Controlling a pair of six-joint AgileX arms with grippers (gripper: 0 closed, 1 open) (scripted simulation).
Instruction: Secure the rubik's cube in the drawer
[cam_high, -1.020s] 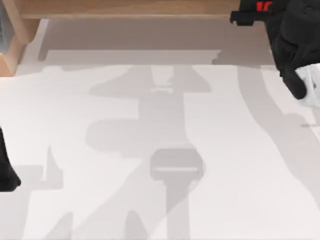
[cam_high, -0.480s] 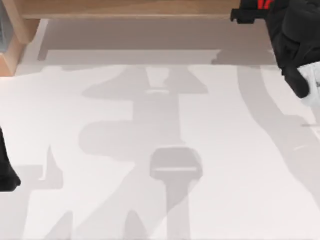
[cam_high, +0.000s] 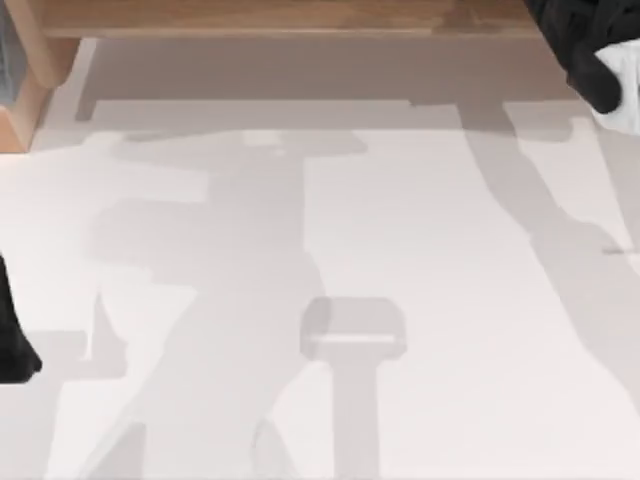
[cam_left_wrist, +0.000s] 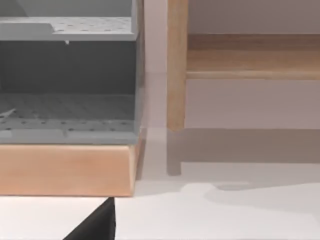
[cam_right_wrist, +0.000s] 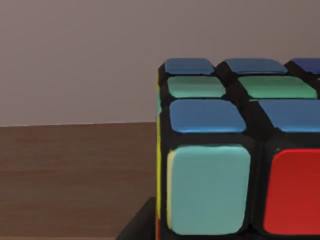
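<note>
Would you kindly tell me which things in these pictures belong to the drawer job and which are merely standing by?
Belonging to the job:
- rubik's cube, close before the right wrist camera
- right arm, at the table's far right by the wooden furniture

Standing by:
- left arm, parked at the left edge
- grey shelf unit on a wooden base
- white table

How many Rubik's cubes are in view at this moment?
1. The small multicoloured sticker-faced rubik's cube sits close in front of the right wrist camera, above a brown wooden surface. Others may be hidden inside the wooden furniture.
</note>
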